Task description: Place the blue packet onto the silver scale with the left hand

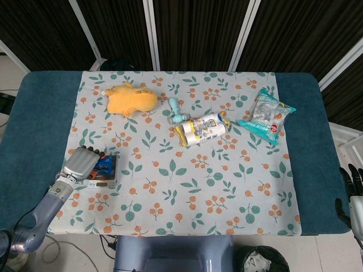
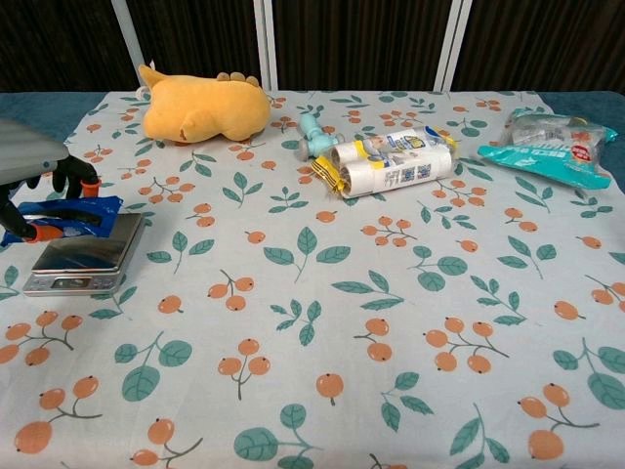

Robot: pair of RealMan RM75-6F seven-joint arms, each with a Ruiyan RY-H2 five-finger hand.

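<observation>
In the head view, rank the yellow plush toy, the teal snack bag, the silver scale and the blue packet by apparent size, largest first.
1. yellow plush toy and teal snack bag: too alike to separate.
2. silver scale, partly covered.
3. blue packet, mostly hidden under the left hand, so unsure.

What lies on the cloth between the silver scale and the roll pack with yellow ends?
Nothing but bare leaf-and-berry cloth lies between the silver scale and the white roll pack with yellow ends; both the chest and head views show it.

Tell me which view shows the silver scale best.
Chest view: the silver scale shows its bare platform and front display, with the blue packet and left hand at its far edge. In head view, hand and packet cover most of it.
</observation>
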